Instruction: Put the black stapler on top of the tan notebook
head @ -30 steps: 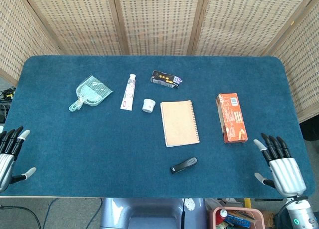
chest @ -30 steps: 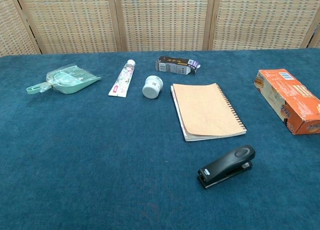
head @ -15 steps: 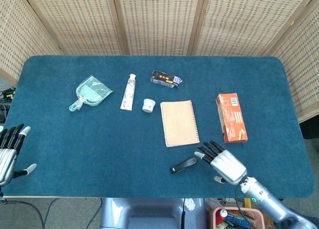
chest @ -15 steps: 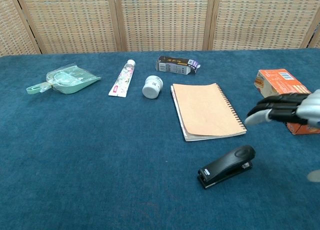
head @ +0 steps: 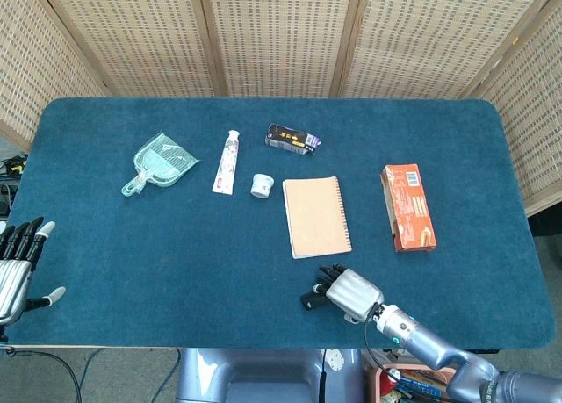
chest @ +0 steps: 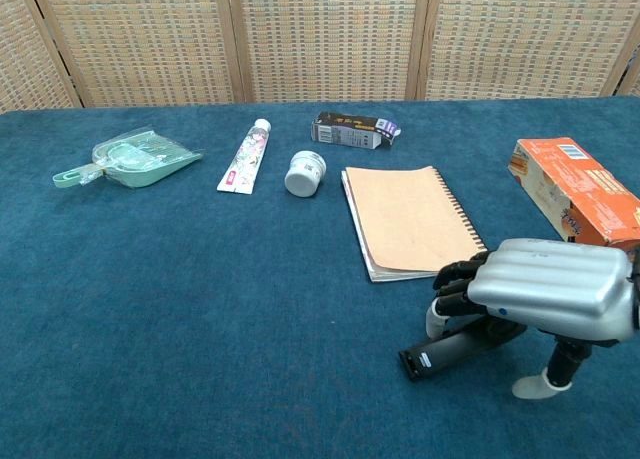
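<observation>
The black stapler (head: 309,299) (chest: 445,351) lies on the blue table near the front edge, just in front of the tan spiral notebook (head: 316,217) (chest: 412,221). My right hand (head: 351,293) (chest: 550,289) is over the stapler's right end, covering most of it. Its fingers curl down on the far side and its thumb points down on the near side, away from the stapler. I see no closed grip, and the stapler rests on the cloth. My left hand (head: 18,267) hangs open and empty at the table's left front edge, seen only in the head view.
An orange box (head: 408,207) (chest: 580,199) lies right of the notebook. Behind and left of it are a dark small box (head: 292,139) (chest: 355,131), a white jar (head: 261,185) (chest: 305,172), a tube (head: 226,161) (chest: 245,156) and a green dustpan (head: 161,161) (chest: 130,159).
My right hand has swept in from the table's right front corner leftward and come down over the stapler. The stapler has shifted slightly toward the front; the notebook and my left hand have stayed put.
</observation>
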`<state>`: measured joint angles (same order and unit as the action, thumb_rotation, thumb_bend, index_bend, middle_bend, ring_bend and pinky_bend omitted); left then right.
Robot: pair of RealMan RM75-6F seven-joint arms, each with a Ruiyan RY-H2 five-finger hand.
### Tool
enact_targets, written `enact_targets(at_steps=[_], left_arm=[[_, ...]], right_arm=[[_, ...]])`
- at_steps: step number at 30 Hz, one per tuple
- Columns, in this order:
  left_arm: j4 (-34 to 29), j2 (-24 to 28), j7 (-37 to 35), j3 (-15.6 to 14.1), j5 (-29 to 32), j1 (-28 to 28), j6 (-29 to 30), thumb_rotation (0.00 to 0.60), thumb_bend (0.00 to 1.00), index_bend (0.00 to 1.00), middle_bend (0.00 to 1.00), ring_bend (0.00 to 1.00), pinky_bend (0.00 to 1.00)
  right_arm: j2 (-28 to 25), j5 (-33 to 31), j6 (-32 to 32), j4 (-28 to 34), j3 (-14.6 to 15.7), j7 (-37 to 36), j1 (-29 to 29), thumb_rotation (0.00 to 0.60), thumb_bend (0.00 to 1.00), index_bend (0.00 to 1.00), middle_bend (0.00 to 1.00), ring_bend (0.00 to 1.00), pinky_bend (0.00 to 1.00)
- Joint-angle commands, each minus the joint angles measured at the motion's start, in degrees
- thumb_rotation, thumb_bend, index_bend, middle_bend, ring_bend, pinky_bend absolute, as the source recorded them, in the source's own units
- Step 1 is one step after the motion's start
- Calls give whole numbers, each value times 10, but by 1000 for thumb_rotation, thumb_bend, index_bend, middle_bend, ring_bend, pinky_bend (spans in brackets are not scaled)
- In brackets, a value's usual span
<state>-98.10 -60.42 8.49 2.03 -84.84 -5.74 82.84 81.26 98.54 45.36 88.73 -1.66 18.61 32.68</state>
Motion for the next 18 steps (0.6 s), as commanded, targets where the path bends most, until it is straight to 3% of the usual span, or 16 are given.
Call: enact_targets(at_steps=[1,6,10,14,18], left_arm=[[0,0,-2,0,1,0,1,600,0,0,0,0,0],[0,1,-3,0,0,0,0,600,0,0,0,0,0],[1,2,-7,0,2,0,1,600,0,0,0,0,0],[1,2,-8,0,4,-1,-3,600,0,0,0,0,0],[2,2,-8,1,9,-4,-10,600,0,0,0,0,0]], right_arm=[[14,-3,5,-11,0,5,4,600,322,399,391,255,365],[40,6,29,-40,4,-4,8,600,470,535,512,371,482],[47,19,62,-48,7,-37,10,600,535,548,525,382,494],[35,22,81,-43,-2,-51,17,600,541,549,524,382,496],[13,8,90,-26,-34,-51,33,600,541,549,525,382,497]])
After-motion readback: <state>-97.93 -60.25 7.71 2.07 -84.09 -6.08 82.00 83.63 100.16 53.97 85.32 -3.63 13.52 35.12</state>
